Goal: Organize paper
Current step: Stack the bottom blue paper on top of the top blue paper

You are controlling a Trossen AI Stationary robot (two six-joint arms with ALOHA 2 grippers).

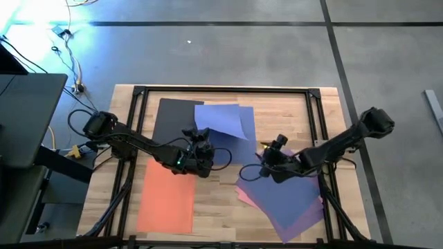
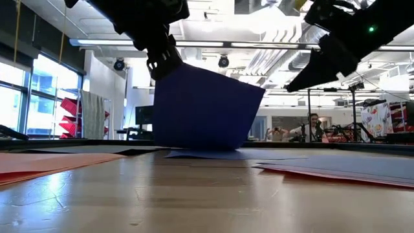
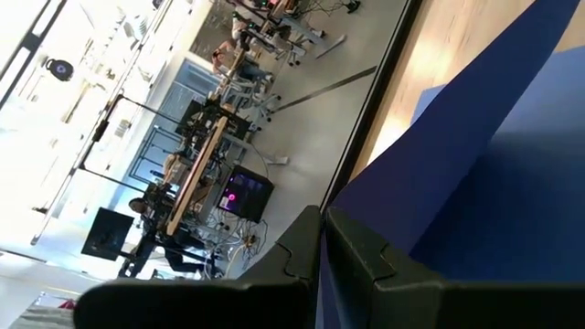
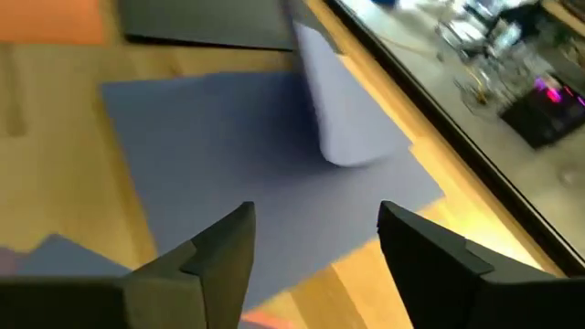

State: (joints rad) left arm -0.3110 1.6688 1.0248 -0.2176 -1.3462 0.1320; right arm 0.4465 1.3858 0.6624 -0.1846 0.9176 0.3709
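Observation:
My left gripper (image 1: 202,151) is shut on a blue sheet (image 2: 207,107) that stands up from the table's middle. Beneath it a second bluish sheet (image 4: 228,164) lies flat. My right gripper (image 4: 315,239) hovers open above the table, right of that sheet, with nothing between its fingers. A dark grey sheet (image 1: 173,121) lies flat at the far left. An orange sheet (image 1: 166,200) lies at the near left. At the near right a purple sheet (image 1: 291,200) lies over a pink one (image 1: 242,196). My left gripper pinches the blue sheet's upper corner (image 2: 169,70) between its two shut fingers (image 3: 366,265), coming almost level from the table's left. The sheet hangs below the fingers nearly upright, and its lower edge (image 2: 207,149) rests on the flat sheet under it.
A black metal frame (image 1: 138,97) runs around the wooden tabletop. Bare wood (image 1: 221,207) shows between the orange sheet and the purple one. Beyond the far edge is a room with desks, where a person (image 2: 314,126) sits.

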